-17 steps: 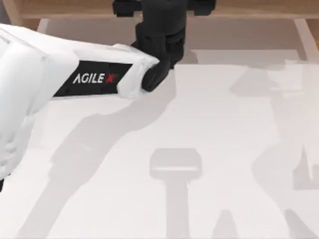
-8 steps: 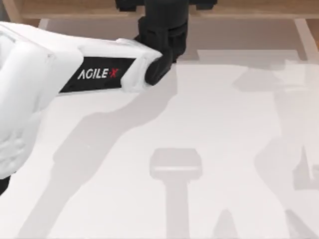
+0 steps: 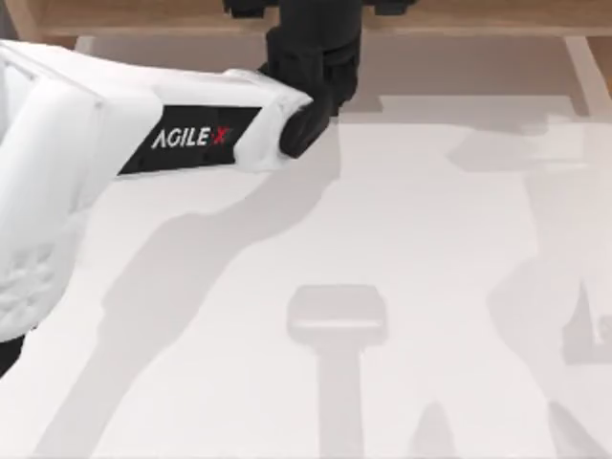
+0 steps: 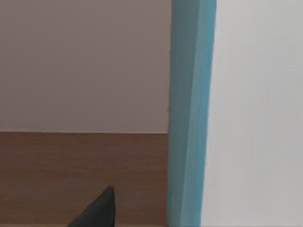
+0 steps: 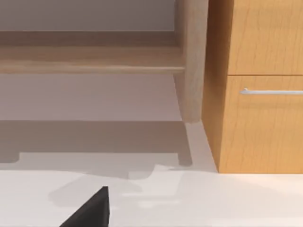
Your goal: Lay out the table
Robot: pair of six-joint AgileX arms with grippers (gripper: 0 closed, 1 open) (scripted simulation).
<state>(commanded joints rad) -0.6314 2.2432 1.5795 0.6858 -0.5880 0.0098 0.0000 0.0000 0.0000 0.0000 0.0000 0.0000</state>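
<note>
Gripper state I could not tell for either arm. Since a second ago my left arm point(image 3: 143, 134) had drifted a little toward the far edge of the surface point(image 3: 402, 229), which lay white below it, so laying out seemed hardly begun.

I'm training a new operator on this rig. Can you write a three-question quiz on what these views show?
1. True or false: the white arm lettered "AGILE X" reaches in from the top view's left.
2. The broad matte white tabletop carries: A) plates B) shadows C) cups.
3. Fill in: the right wrist view shows a wooden cabinet front with a silver ____.

Key: 1 true; 2 B; 3 handle.
</note>
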